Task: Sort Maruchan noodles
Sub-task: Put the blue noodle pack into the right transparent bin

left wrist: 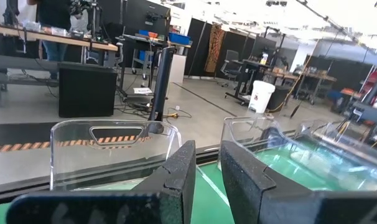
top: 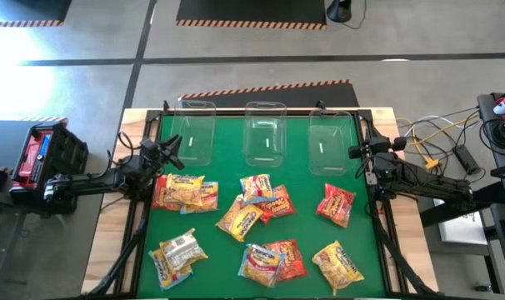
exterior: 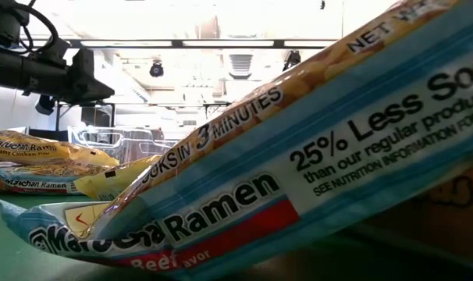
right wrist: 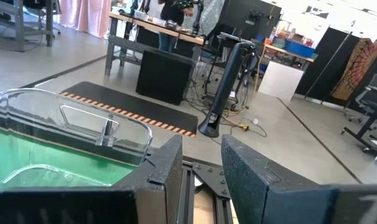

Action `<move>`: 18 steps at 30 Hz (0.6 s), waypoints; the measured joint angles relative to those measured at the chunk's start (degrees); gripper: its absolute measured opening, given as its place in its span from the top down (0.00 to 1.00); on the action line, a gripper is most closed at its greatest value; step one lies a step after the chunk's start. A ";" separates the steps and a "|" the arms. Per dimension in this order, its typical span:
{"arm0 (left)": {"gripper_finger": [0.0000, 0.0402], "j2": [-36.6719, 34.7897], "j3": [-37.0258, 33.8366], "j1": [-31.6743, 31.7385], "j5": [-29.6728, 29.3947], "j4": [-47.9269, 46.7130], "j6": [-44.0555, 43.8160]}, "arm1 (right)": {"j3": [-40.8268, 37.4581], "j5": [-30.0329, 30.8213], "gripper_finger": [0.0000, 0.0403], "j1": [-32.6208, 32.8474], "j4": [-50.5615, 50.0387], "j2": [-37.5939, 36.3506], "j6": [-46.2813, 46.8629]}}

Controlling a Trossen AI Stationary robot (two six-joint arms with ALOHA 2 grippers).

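Note:
Several Maruchan noodle packets lie flat and scattered on the green mat (top: 307,242): yellow-orange ones (top: 186,192) at the left, a mixed heap (top: 257,204) in the middle, a red one (top: 336,204) at the right, and more along the near edge (top: 269,260). One packet (exterior: 299,156) lies close before the low camera. My left gripper (top: 171,148) (left wrist: 207,152) hovers level at the mat's far left, slightly open, with nothing between its fingers. My right gripper (top: 352,152) (right wrist: 201,146) hovers level at the far right, partly open and empty too.
Three clear plastic bins (top: 194,133) (top: 265,133) (top: 330,142) stand in a row along the mat's far edge. A black frame (top: 140,242) borders the mat. Cables (top: 440,142) lie off the table's right side. People stand at benches far behind (right wrist: 173,12).

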 joint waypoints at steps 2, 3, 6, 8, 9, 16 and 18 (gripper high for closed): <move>0.85 0.01 0.00 0.00 0.01 -0.03 0.29 | -0.01 0.00 0.75 0.01 0.00 0.00 0.00; 0.85 0.00 -0.01 -0.01 -0.01 -0.03 0.23 | -0.01 0.00 0.75 -0.01 0.00 -0.02 0.00; 0.85 0.00 0.00 0.01 0.01 -1.01 0.22 | -0.01 -0.02 0.75 -0.01 0.00 -0.02 0.00; 0.85 0.00 0.00 0.01 -0.01 -2.81 0.34 | -0.01 -0.02 0.75 0.00 0.01 -0.01 0.00; 0.85 0.04 0.00 0.00 0.01 -3.14 0.34 | 0.00 -0.02 0.75 0.01 0.00 -0.02 0.00; 0.85 0.00 0.00 0.00 -0.03 0.49 2.00 | -0.01 -0.04 0.75 -0.01 0.00 -0.02 0.00; 0.85 0.00 0.00 0.00 -0.01 1.27 2.12 | 0.00 -0.04 0.75 0.00 0.01 -0.01 0.00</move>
